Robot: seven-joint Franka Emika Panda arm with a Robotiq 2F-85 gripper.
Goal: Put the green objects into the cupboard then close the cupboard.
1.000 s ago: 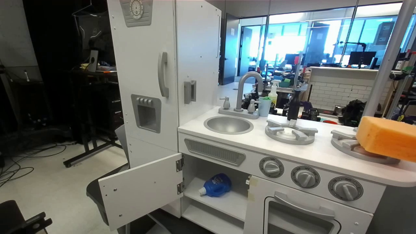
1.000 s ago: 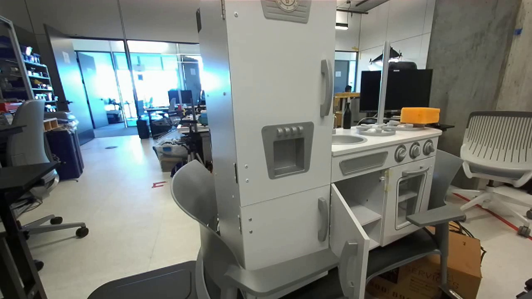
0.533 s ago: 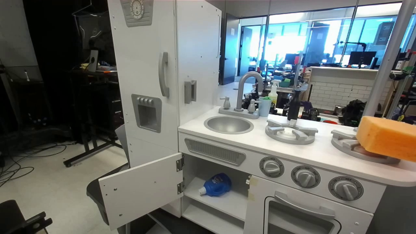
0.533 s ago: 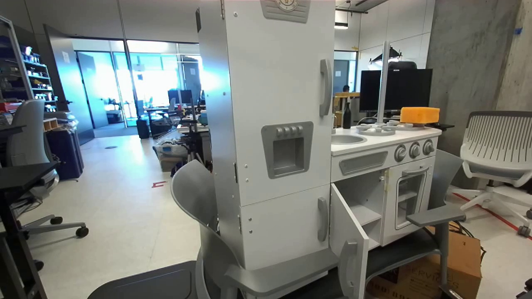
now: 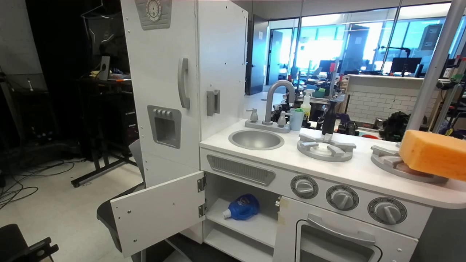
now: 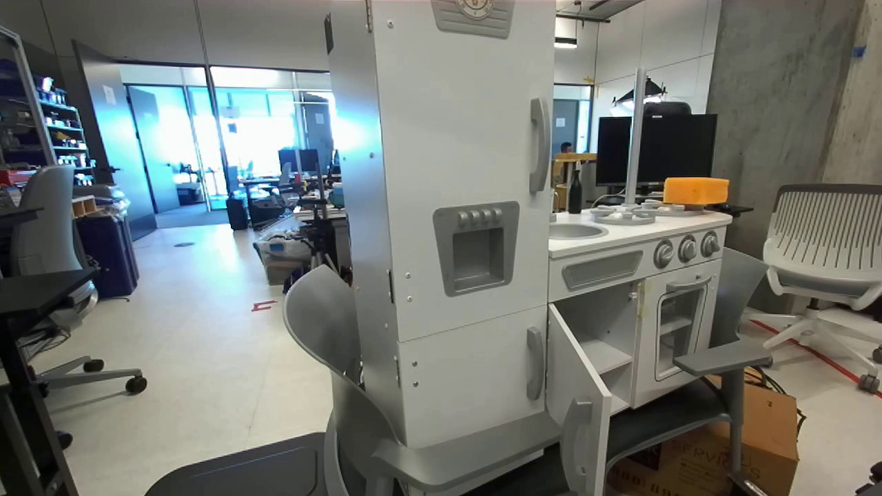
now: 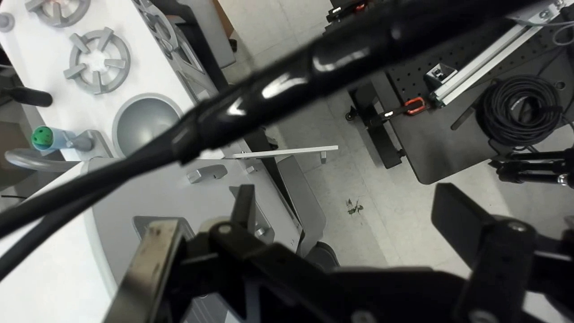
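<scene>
The tall white cupboard (image 5: 156, 65) stands with its long door shut in both exterior views, its grey handle (image 6: 541, 145) upright near the edge. From above, the wrist view shows this cupboard (image 7: 121, 197) at the lower left. A green object (image 7: 42, 137), rounded and dotted with dark spots, sits in the mouth of a light blue cup (image 5: 296, 120) behind the sink. My gripper (image 7: 344, 197) appears only in the wrist view, high over the front of the cupboard. Its black fingers are spread wide, with part of the cupboard and distant floor showing between them.
A low white door (image 5: 160, 214) swings out in front, exposing a blue bottle (image 5: 242, 207) on a shelf. An orange sponge (image 5: 433, 154) rests on a burner, and a tap (image 5: 273, 98) rises by the sink. Grey chairs (image 6: 468, 448) crowd the base. A thick black cable (image 7: 278, 89) crosses the wrist view.
</scene>
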